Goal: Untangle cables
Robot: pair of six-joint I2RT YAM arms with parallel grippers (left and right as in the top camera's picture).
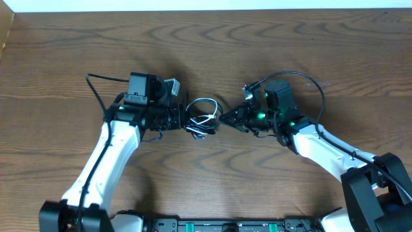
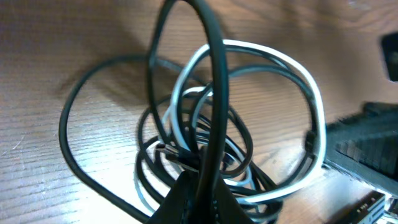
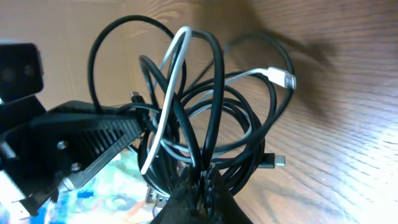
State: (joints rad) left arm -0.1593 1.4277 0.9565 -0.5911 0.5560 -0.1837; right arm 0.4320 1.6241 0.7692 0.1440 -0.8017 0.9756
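Where the left wrist camera looks past its own fingertips, we are seeing the left gripper (image 2: 198, 200) clamped tight on a strand of the black cable (image 2: 216, 81), which is rising from between the pads in a tall loop. Just behind that loop the white cable (image 2: 318, 109) is curving round in a wide arc and threading through several black coils (we cannot tell how many times the two are crossing). From the other side, the right gripper (image 3: 200, 190) is likewise pinched closed, with black strands converging into its tips. The white cable is arching up beside them rather than running into the jaws. Its white plug (image 3: 285, 79) is hanging free at the far edge of the knot, and a black plug (image 3: 278, 161) is sticking out lower on the same side. Seen from overhead, the whole tangle is bunched between the two grippers. They are facing each other tip to tip near the middle of the wooden table (image 1: 64, 51), with both arms reaching in from the near edge.
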